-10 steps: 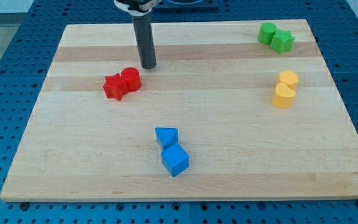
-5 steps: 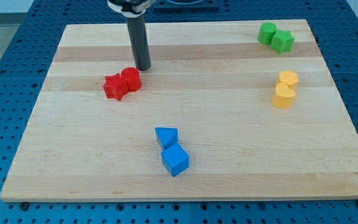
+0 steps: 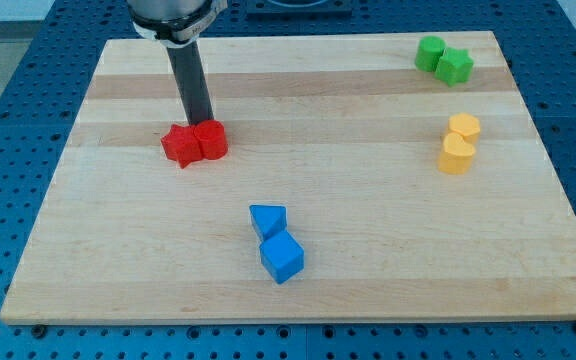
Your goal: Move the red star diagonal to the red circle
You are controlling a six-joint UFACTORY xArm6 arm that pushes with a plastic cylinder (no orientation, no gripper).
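My tip has slid toward the view's left over the last second and now stands at the top edge of the red pair, which has shifted slightly left and down under it. The rod ends in no claw at all, so nothing spreads or pinches; only its blunt end meets the blocks.

Taking the red circle as the landmark: nearest the view's bottom, the blue cube lies well below it and to the right, with the blue triangle touching the cube's upper edge. The red star sits touching the circle's left side, level with it or a shade lower. My tip rests just above the seam between these 2, against their top edges.

Far to the circle's right, 2 yellow blocks stand stacked in line: a yellow heart roughly level with the circle and a yellow hexagon touching it above. Farthest off, up and right of the circle near the corner of the wooden board, a green circle touches a green star.
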